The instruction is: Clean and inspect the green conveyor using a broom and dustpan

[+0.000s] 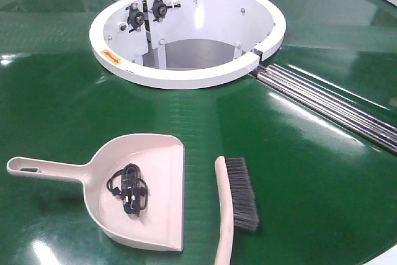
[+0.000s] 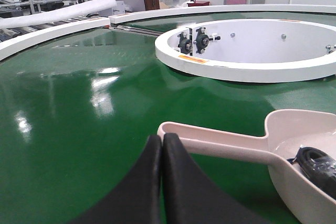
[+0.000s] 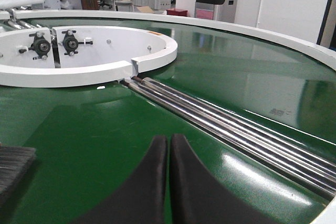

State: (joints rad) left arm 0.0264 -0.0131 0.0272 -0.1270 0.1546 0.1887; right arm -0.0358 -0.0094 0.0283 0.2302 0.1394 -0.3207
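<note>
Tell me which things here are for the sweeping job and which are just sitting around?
For the job:
- green conveyor
- dustpan
- broom
- left gripper and right gripper, both shut and holding nothing

Just there:
- black cable bundle lying in the dustpan; maybe what got swept up, I can't tell
- white ring hub
- silver rollers

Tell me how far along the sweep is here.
Done: a tangled black cord already lies in the dustpan. In hand: nothing; the left tool and right tool are shut and empty, the broom lying on the green conveyor. Left: inspection.
</note>
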